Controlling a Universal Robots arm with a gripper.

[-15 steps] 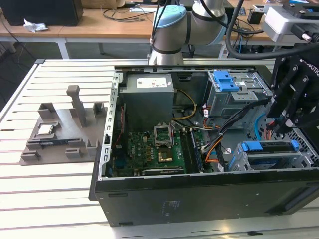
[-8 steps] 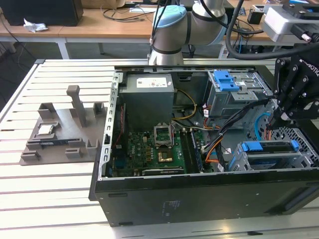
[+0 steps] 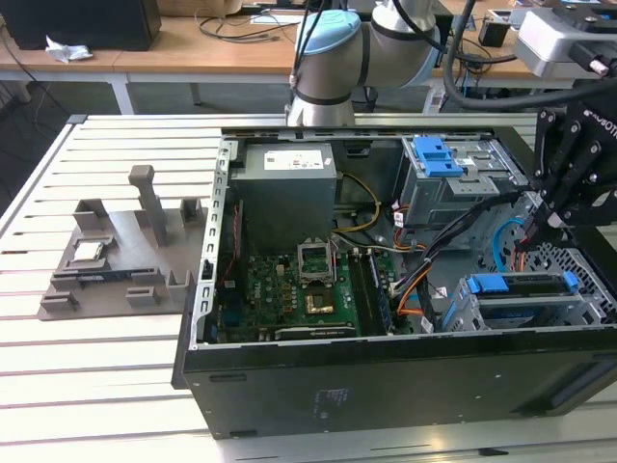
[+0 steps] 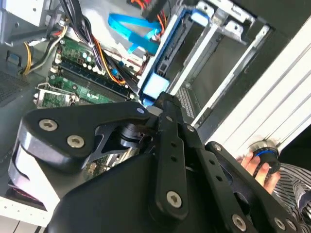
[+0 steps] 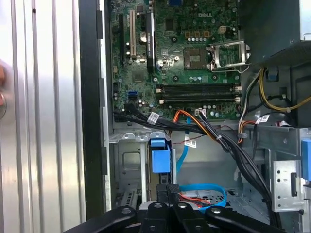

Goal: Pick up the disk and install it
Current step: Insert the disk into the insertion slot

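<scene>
The disk [image 3: 521,289] stands on edge in the drive bay at the corner of the open computer case on the exterior view's right. Its blue side rail faces up. In both wrist views the rail's blue end [image 4: 155,85] [image 5: 160,156] lies just ahead of my fingertips. My gripper [image 3: 552,220] hangs over that bay on its black linkage. The fingers are drawn together with nothing between them [image 4: 164,103] [image 5: 170,193]. I cannot tell whether the tips touch the disk.
A grey metal cage with a blue latch [image 3: 439,159] sits beyond the bay. Black, orange and blue cables [image 5: 204,128] cross between the motherboard [image 3: 289,289] and the bay. A grey fixture [image 3: 116,260] holds a small square chip [image 3: 89,253] on the exterior view's left. A person's hand [image 4: 257,167] is beside the case.
</scene>
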